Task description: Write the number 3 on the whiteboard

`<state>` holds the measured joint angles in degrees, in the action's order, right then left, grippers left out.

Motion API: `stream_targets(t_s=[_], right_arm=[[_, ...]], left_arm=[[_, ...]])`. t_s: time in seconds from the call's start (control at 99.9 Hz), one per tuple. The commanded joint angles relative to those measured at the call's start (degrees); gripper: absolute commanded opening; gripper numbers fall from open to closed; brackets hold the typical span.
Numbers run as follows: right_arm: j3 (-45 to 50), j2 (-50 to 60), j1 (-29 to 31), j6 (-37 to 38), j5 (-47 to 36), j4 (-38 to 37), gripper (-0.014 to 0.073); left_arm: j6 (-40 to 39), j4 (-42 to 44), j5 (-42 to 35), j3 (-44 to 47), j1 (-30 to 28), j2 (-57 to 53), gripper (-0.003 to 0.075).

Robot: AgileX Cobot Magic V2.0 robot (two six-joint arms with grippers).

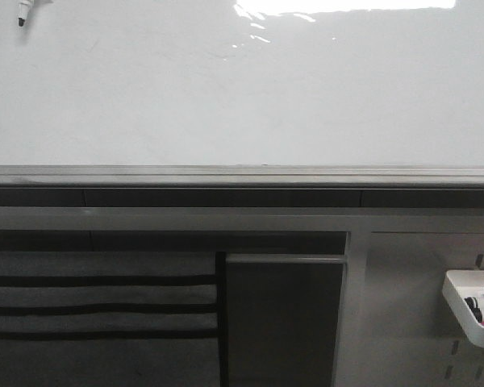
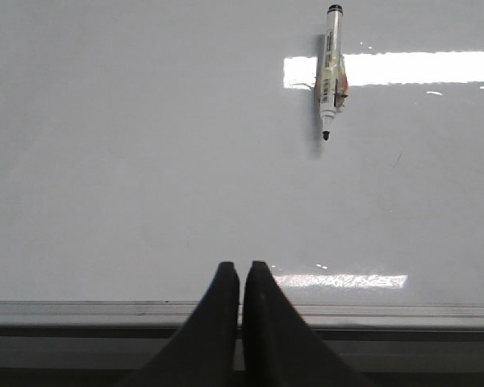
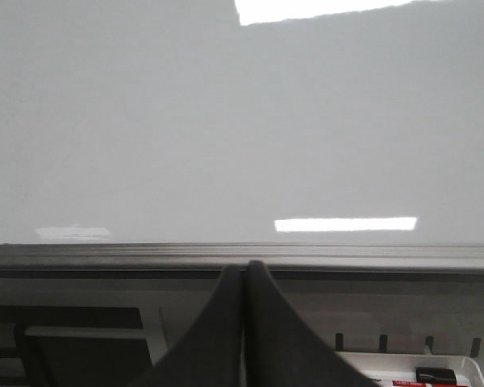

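While both claws hang below the board with nothing in them, no writing can begin. The left claw has its fingers pressed together, tips just over the rail, holding nothing and touching nothing I can make out. The right claw is the same: closed to a slit, empty, tips level with the rail. Out from the left claw, well up the whiteboard, a marker is stuck to the surface, tip pointing down, apparently held by a taped clip or magnet, likely parked there so a claw can take it. In the front view only its tip shows at the top left corner. The board is bare; no 3 has been drawn. Lower right, a white tray on the pegboard holds spare markers. The left claw would probably have to open and rise to the marker first.
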<state>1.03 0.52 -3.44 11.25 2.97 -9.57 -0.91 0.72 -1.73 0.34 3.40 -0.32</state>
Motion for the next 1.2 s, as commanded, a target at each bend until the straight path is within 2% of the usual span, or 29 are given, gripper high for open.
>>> stream_targets(t_s=[0.0,0.16,0.26,0.36,0.49,0.67,0.85,1.191], right_arm=[[1.17,1.19,0.29,-0.09,-5.06,-1.04,-0.0074],[1.05,1.19,0.29,-0.09,-7.28,-1.04,-0.0074],[-1.24,1.19,0.29,-0.09,-6.99,2.04,-0.0074],[-6.45,1.08,0.29,-0.09,-1.63,3.83,-0.0074],[-15.45,-1.34,0.29,-0.09,6.11,3.83,-0.0074],[-25.29,-9.76,0.29,-3.29,8.46,2.74,-0.0074],[-29.35,-15.25,0.29,-3.76,7.33,1.84,-0.0074],[-29.13,-15.42,0.29,-3.76,7.91,1.84,-0.0074]], left_arm=[[-0.65,-0.09,-4.22,0.17,0.59,-1.82,-0.0018],[-0.65,-1.98,-4.35,-0.64,0.59,-1.82,-0.0018],[-0.65,-4.63,-2.12,-4.64,0.59,-1.82,-0.0018],[-0.65,-4.63,3.74,-12.15,0.59,-0.93,-0.0018],[-0.41,-3.78,14.93,-22.81,0.59,3.74,-0.0018],[0.14,-0.11,24.38,-35.49,0.59,13.22,-0.0018],[0.55,-0.11,22.48,-38.78,0.59,18.41,-0.0018],[0.55,-0.36,22.33,-38.78,0.59,19.71,-0.0018]])
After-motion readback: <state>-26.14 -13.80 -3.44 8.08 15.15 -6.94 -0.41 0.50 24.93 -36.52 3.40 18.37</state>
